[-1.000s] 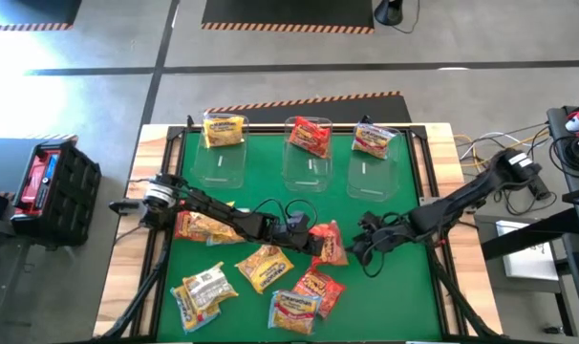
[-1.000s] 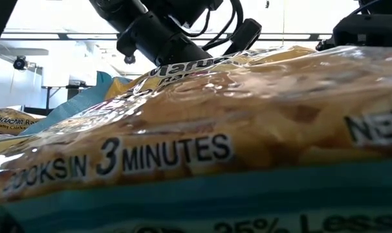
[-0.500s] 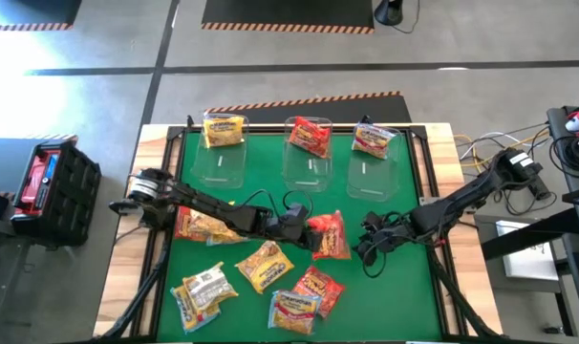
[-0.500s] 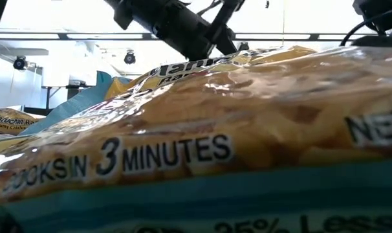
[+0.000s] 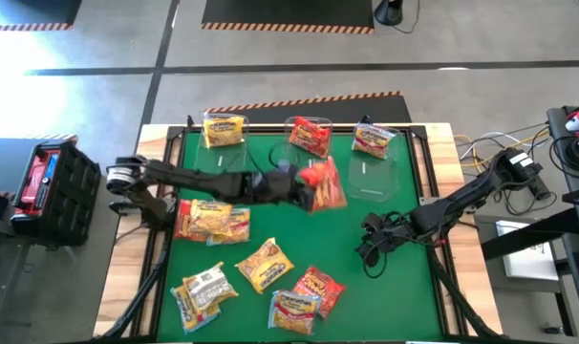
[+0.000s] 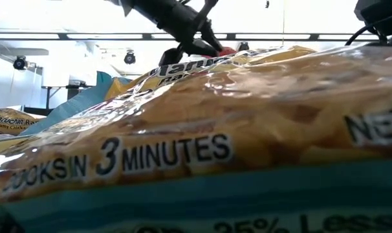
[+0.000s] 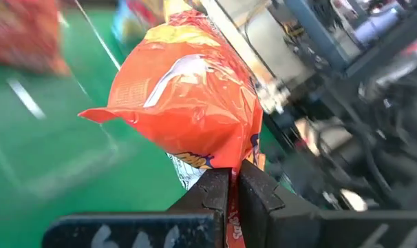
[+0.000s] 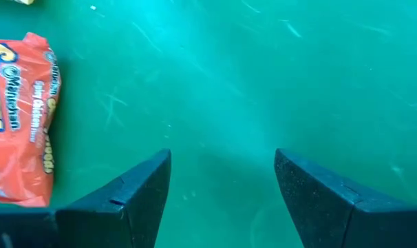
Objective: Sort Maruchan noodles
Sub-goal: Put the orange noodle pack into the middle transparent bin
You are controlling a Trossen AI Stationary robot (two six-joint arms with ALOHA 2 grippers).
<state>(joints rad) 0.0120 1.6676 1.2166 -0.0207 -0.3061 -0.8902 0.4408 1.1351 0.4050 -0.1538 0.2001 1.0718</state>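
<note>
My left gripper [image 5: 297, 185] reaches in from the table's left and is shut on a red-orange Maruchan packet [image 5: 324, 183], held in the air just near of the middle clear bin [image 5: 309, 162]. The packet takes up the middle of the left wrist view [image 7: 188, 96]. Three clear bins stand along the far edge. They hold a yellow packet [image 5: 223, 129], a red packet [image 5: 310, 137] and a pale packet [image 5: 374, 140]. My right gripper [image 5: 371, 241] hovers open and empty over the mat at the right, and its wrist view [image 8: 222, 186] shows a red packet [image 8: 19, 158] lying flat nearby. My left gripper pinches one end edge of the red-orange packet [image 7: 221, 162] between its two fingers. The fingers come roughly level from the table's left. The packet sticks out beyond the fingertips, crumpled near the hold, and is lifted clear of the mat.
Loose packets lie on the green mat at the near left: a yellow pair [image 5: 211, 222], a yellow one [image 5: 264, 265], a pale one [image 5: 203, 290] and red ones [image 5: 316, 287]. A yellow packet [image 6: 196, 149] lies right before the low camera. Bare mat [image 5: 385, 201] lies at the right.
My left gripper has risen and gone toward the table's far edge, toward the middle bin, staying shut on the red-orange packet. The packet has come from the mat's middle and now hangs clear of the mat, next to the bin.
</note>
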